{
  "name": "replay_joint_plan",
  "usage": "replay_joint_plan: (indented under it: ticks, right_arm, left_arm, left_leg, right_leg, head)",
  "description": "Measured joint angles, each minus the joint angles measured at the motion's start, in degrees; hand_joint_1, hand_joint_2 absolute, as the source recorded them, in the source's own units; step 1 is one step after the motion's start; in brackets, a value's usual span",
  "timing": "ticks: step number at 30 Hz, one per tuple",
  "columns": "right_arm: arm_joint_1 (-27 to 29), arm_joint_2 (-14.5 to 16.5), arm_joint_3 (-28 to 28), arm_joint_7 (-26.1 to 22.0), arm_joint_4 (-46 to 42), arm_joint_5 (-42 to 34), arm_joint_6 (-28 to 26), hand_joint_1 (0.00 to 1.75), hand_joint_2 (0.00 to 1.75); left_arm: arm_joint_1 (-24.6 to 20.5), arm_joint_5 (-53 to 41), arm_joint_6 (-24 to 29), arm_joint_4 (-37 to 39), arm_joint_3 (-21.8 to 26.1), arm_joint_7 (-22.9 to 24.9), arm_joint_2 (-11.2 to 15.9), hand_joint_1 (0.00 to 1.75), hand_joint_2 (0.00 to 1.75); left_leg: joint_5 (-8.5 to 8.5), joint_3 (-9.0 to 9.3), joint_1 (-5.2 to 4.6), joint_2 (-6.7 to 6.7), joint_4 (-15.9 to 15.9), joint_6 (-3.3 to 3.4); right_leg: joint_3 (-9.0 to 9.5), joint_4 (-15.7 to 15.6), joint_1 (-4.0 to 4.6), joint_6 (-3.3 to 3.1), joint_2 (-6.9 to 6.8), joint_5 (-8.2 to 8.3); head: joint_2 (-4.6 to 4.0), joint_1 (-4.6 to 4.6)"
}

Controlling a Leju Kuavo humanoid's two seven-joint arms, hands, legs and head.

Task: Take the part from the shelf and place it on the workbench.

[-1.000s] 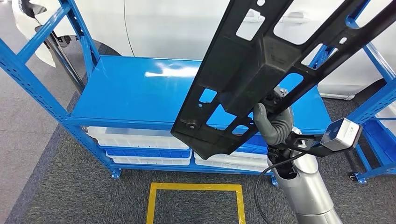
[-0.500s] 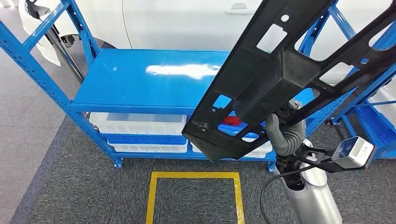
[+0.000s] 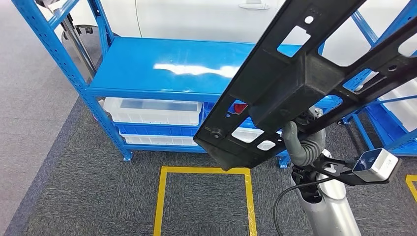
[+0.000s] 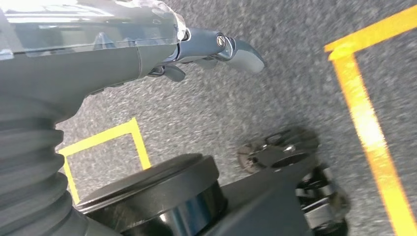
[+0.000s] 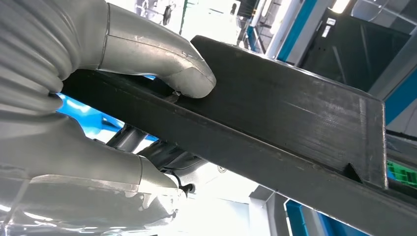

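Head view: the right hand (image 3: 301, 142) grips the long black plastic frame part (image 3: 295, 83), raised clear of the blue shelf (image 3: 167, 69).
Left wrist view: the left hand (image 4: 206, 49) hangs over grey carpet, fingers loosely apart, holding nothing.
Right wrist view: thumb and fingers (image 5: 162, 59) clamp a rail of the part.
Handling: probably stiff, long and leverage-prone; grasp near its boxed middle.

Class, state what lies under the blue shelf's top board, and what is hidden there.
Under the blue shelf top board sit white bins on lower levels. The black part, held by the right hand, covers the right portion.
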Motion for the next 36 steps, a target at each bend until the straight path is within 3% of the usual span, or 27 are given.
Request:
replay_joint_plan:
  ticks: [1,2,3,5,6,7,9,10,11,13,14,15,16,18,20,21,23,25,26,28,29,30,31,32,34,36]
  right_arm:
    - [0.07,0.00,0.00,0.04,0.00,0.00,-0.05,1.75,1.75]
    - [0.12,0.00,0.00,0.08,0.00,0.00,-0.12,1.75,1.75]
    - [0.14,0.00,-0.01,0.12,-0.03,0.00,-0.17,1.75,1.75]
    - [0.11,0.01,-0.03,0.15,-0.15,-0.01,-0.20,1.75,1.75]
    - [0.03,0.01,-0.04,0.14,-0.21,-0.03,-0.18,1.75,1.75]
    - [-0.06,0.01,-0.05,0.14,-0.24,-0.05,-0.11,1.75,1.75]
    - [-0.29,0.01,-0.05,0.13,-0.18,-0.11,0.12,1.75,1.75]
    - [-0.42,0.01,-0.03,0.15,-0.14,-0.15,0.21,1.75,1.75]
    - [-0.54,-0.01,-0.02,0.23,-0.11,-0.20,0.26,1.75,1.75]
    - [-0.77,-0.12,-0.01,0.66,-0.09,-0.27,0.19,1.75,1.75]
    - [-0.82,-0.17,-0.01,1.02,-0.09,-0.26,0.13,1.75,1.75]
    - [-0.87,-0.22,0.00,1.41,-0.09,-0.24,0.05,1.75,1.75]
    - [-0.91,-0.22,0.02,1.82,-0.10,-0.21,-0.02,1.75,1.75]
    - [-0.99,-0.22,0.04,2.36,-0.14,-0.18,-0.18,1.75,1.75]
    - [-1.16,-0.22,0.05,2.61,-0.27,-0.15,-0.37,1.75,1.75]
    - [-1.31,-0.22,0.05,2.74,-0.34,-0.13,-0.48,1.75,1.75]
    - [-1.62,-0.18,0.11,3.23,-0.45,-0.09,-0.67,1.75,1.75]
    - [-1.83,-0.13,0.20,3.68,-0.45,-0.11,-0.70,1.75,1.75]
    - [-2.00,-0.11,0.27,3.90,-0.42,-0.15,-0.71,1.75,1.75]
    - [-2.39,-0.11,0.44,4.32,-0.29,-0.28,-0.79,1.75,1.75]
    - [-2.51,-0.11,0.52,4.47,-0.18,-0.33,-0.85,1.75,1.75]
    - [-2.56,-0.11,0.60,4.56,-0.06,-0.36,-0.89,1.75,1.75]
    - [-2.58,-0.11,0.68,4.63,0.04,-0.39,-0.92,1.75,1.75]
    - [-2.63,-0.11,0.77,4.71,0.11,-0.50,-0.92,1.75,1.75]
    - [-2.83,-0.10,0.90,4.87,0.16,-1.02,-0.88,1.75,1.75]
    - [-3.06,-0.09,0.95,5.13,0.17,-1.68,-0.75,1.75,1.75]
  left_arm:
    - [0.02,0.01,-0.01,0.00,0.00,0.00,0.00,0.00,1.75]
    - [0.02,0.02,-0.01,0.00,0.00,-0.01,0.00,0.00,1.75]
    - [0.01,0.04,-0.01,0.00,0.00,-0.02,0.00,0.00,1.75]
    - [-0.04,0.19,-0.16,0.00,0.00,-0.11,0.00,0.00,1.75]
    - [-0.06,0.33,-0.37,0.00,0.00,-0.19,0.00,0.00,1.75]
    - [-0.06,0.51,-0.66,0.00,0.01,-0.30,0.00,0.00,1.75]
    - [0.01,0.96,-1.28,0.00,0.04,-0.58,0.01,0.00,1.75]
    - [0.05,1.21,-1.57,0.00,0.07,-0.80,0.01,0.00,1.75]
    - [0.07,1.42,-1.83,0.00,0.10,-1.07,0.02,0.00,1.75]
    - [0.06,1.68,-2.13,0.00,0.14,-1.60,0.02,0.00,1.75]
    - [0.05,1.69,-2.17,0.00,0.15,-1.78,0.02,0.00,1.75]
    - [0.05,1.66,-2.15,0.00,0.15,-1.88,0.02,0.00,1.75]
    - [0.07,1.61,-2.05,0.00,0.15,-1.91,0.02,0.00,1.75]
    - [0.16,1.52,-1.71,0.00,0.15,-1.88,0.03,0.00,1.75]
    - [0.20,1.53,-1.49,0.00,0.14,-1.87,0.04,0.00,1.75]
    - [0.22,1.57,-1.56,0.00,0.14,-1.91,0.04,0.00,1.75]
    - [0.41,1.81,-1.86,0.00,0.15,-2.15,0.04,0.00,1.75]
    - [0.62,2.13,-2.01,0.00,0.16,-2.51,0.03,0.00,1.75]
    - [0.65,2.24,-1.84,0.00,0.17,-2.63,0.03,0.00,1.75]
    - [0.68,2.25,-1.23,0.00,0.17,-2.74,0.02,0.00,1.75]
    - [0.74,2.23,-0.96,0.00,0.18,-2.76,0.02,0.00,1.75]
    - [0.81,2.21,-0.82,0.00,0.19,-2.78,0.02,0.00,1.75]
    - [0.88,2.20,-0.77,0.00,0.19,-2.80,0.02,0.00,1.75]
    - [0.91,2.18,-0.77,0.00,0.20,-2.79,0.02,0.00,1.75]
    - [0.88,2.10,-0.81,0.00,0.20,-2.64,-0.03,0.00,1.75]
    - [0.81,2.07,-0.90,0.00,0.20,-2.45,-0.10,0.00,1.75]
  left_leg:
    - [0.63,-1.01,0.00,0.03,0.20,-0.10]
    - [1.20,-1.95,0.00,0.04,0.41,-0.23]
    - [1.72,-2.71,0.00,0.03,0.64,-0.39]
    - [2.68,-3.66,-0.13,-0.07,0.95,-0.89]
    - [3.17,-3.84,-0.13,-0.10,0.91,-1.22]
    - [3.70,-3.94,-0.12,-0.13,0.74,-1.57]
    - [4.06,-4.39,-0.06,-0.15,0.62,-2.25]
    - [2.82,-4.95,-0.04,-0.20,1.55,-2.54]
    - [0.60,-5.76,0.00,-0.25,3.55,-2.79]
    - [-4.98,-7.65,0.21,-0.29,10.50,-3.26]
    - [-6.45,-8.26,0.28,-0.28,13.97,-3.47]
    - [-6.57,-8.23,0.34,-0.27,16.25,-3.62]
    - [-5.57,-7.34,0.38,-0.26,16.63,-3.69]
    - [-2.81,-2.66,0.49,-0.25,11.40,-3.56]
    - [-2.76,2.63,0.41,-0.27,3.64,-3.14]
    - [-3.30,3.98,0.35,-0.30,1.30,-2.90]
    - [-3.65,4.19,0.26,-0.34,-0.04,-2.24]
    - [-2.97,3.77,0.40,-0.24,-0.30,-1.27]
    - [-2.57,3.48,0.48,-0.18,-0.42,-0.84]
    - [-1.96,2.76,0.48,-0.11,-0.41,-0.46]
    - [-1.71,2.40,0.45,-0.10,-0.38,-0.45]
    - [-1.51,2.09,0.42,-0.12,-0.34,-0.48]
    - [-1.36,1.86,0.40,-0.15,-0.29,-0.55]
    - [-1.25,1.75,0.39,-0.18,-0.24,-0.62]
    - [-1.14,1.58,0.35,-0.24,-0.12,-0.86]
    - [-0.91,1.09,0.27,-0.20,0.09,-1.31]
  right_leg:
    - [1.10,0.41,-0.04,0.02,0.00,1.41]
    - [3.25,-1.38,-0.05,-0.07,0.01,3.14]
    - [6.41,-5.08,-0.03,-0.32,0.08,3.95]
    - [12.60,-13.78,0.24,-1.05,0.21,2.92]
    - [14.30,-16.60,0.44,-1.46,0.26,2.01]
    - [14.77,-17.87,0.65,-1.88,0.25,1.75]
    - [14.07,-18.43,0.51,-2.82,0.13,2.90]
    - [13.55,-18.69,0.39,-3.31,0.02,3.64]
    - [12.94,-18.93,0.24,-3.66,-0.08,4.38]
    - [11.51,-18.91,0.33,-4.02,-0.22,5.60]
    - [10.81,-18.83,0.37,-4.01,-0.28,6.11]
    - [10.09,-18.69,0.39,-3.96,-0.32,6.60]
    - [9.38,-18.49,0.40,-3.86,-0.35,7.04]
    - [8.11,-17.87,0.39,-3.54,-0.36,7.68]
    - [7.11,-17.12,0.57,-3.05,-0.38,8.08]
    - [6.78,-16.87,0.65,-2.75,-0.41,8.31]
    - [6.46,-16.76,0.69,-2.04,-0.44,8.84]
    - [5.79,-15.60,0.51,-1.40,-0.35,7.88]
    - [4.87,-13.48,0.40,-1.12,-0.27,6.28]
    - [2.02,-6.24,0.20,-0.63,-0.16,1.85]
    - [0.75,-2.65,0.11,-0.44,-0.13,0.23]
    - [0.25,-0.65,0.04,-0.35,-0.12,-0.37]
    - [0.85,-0.89,0.00,-0.36,-0.12,0.16]
    - [2.56,-3.43,-0.01,-0.49,-0.11,1.67]
    - [7.29,-11.66,0.13,-1.07,-0.02,4.98]
    - [9.45,-16.41,0.51,-1.69,0.09,6.14]
  head:
    - [0.00,0.00]
    - [0.00,0.00]
    - [0.00,0.00]
    - [0.00,-0.01]
    - [0.00,-0.01]
    - [0.00,-0.01]
    - [0.00,0.00]
    - [0.00,0.00]
    - [0.00,0.00]
    - [0.00,0.00]
    - [0.00,0.00]
    - [0.00,0.00]
    - [0.00,0.00]
    - [0.00,-0.01]
    - [0.00,-0.01]
    - [0.00,-0.01]
    - [0.00,-0.01]
    - [0.00,-0.01]
    - [0.00,-0.01]
    - [0.00,0.00]
    - [0.00,0.00]
    - [0.00,0.00]
    - [0.00,0.00]
    - [0.00,0.00]
    - [0.00,0.00]
    - [0.00,0.00]
